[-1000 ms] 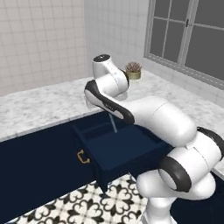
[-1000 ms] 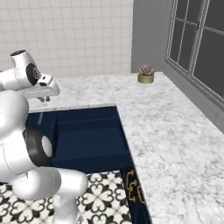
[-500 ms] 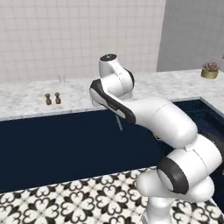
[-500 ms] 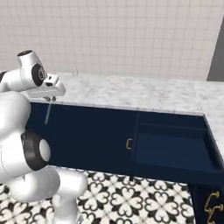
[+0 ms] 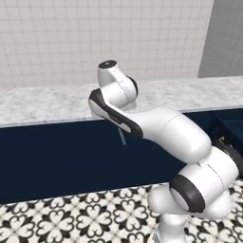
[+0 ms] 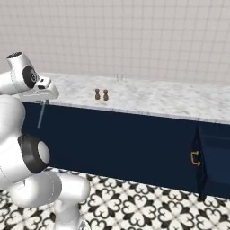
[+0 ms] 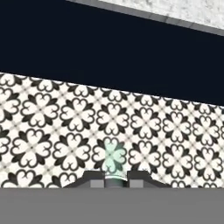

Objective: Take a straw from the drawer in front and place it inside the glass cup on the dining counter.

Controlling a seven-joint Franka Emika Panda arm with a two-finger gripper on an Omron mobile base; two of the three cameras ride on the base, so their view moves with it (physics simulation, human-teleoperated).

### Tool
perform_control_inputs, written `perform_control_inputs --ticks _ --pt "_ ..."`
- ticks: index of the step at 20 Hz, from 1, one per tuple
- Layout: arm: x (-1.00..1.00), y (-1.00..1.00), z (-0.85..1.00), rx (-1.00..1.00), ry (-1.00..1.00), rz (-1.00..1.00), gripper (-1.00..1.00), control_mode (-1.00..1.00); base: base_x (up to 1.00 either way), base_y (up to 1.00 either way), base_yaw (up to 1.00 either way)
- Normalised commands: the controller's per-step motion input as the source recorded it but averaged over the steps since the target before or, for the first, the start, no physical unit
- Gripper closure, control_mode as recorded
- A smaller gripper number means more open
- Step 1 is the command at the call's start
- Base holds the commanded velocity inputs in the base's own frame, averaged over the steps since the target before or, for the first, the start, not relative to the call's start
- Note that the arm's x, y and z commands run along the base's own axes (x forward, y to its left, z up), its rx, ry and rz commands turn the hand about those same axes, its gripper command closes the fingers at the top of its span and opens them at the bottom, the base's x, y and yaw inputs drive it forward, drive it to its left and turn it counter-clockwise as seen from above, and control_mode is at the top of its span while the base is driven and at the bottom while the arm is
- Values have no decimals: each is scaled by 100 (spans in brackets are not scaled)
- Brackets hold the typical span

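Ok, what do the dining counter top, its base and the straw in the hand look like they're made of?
The dining counter top looks like polished marble: white with grey veins. Its base reads as flat, matte navy-painted panel, no visible grain. The straw, hanging from the hand, is a thin pale stick; in the hand view it looks translucent, so probably plastic, though paper can't be ruled out.

One straw (image 6: 41,115) hangs as a thin pale stick in front of the navy panel. One long dining counter (image 6: 148,99) with a marble top runs across the scene. Two small brown shakers (image 6: 101,95) stand side by side on it. One open drawer (image 6: 214,157) juts out at the right, carrying one brass handle (image 6: 194,158).
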Motion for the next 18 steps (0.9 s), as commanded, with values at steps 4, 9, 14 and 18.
perform_control_inputs --ticks 4,9,14,18 --pt "0 0 0 0 0 0 100 100 23 100 -9" --pt "0 0 0 0 0 0 100 100 15 100 -12" --pt "0 0 0 0 0 0 100 100 15 100 -12" --pt "0 0 0 0 0 0 100 100 18 100 -11"
